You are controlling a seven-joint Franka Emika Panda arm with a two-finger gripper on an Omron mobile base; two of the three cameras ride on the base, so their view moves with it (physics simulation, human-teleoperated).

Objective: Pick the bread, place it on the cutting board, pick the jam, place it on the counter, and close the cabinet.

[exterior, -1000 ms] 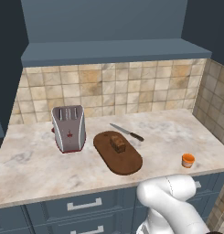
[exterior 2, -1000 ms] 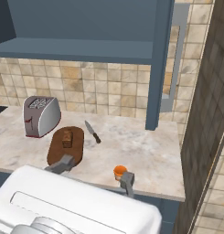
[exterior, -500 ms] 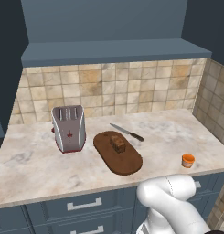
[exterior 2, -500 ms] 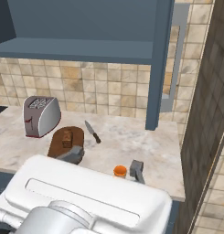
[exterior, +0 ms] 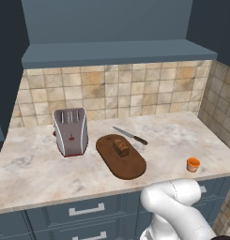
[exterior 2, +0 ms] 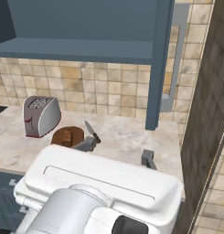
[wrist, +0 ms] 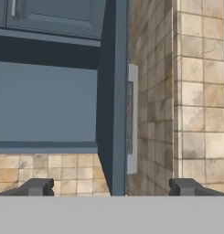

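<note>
**Cabinet door is all that remains**

Bread [exterior: 120, 147] rests on the cutting board [exterior: 130, 167], and the jam [exterior: 193, 164] stands on the counter [exterior: 36, 168] near its front right edge. We still have the cabinet [wrist: 111, 96] door hanging open, seemingly edge-on to our wide-spread, empty gripper [wrist: 111, 186]. Since half a second ago, the arm has lifted, now hiding the jam in the right base view.

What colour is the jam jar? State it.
Orange: the jam stands on the beige counter, clearest in the left base view.
</note>
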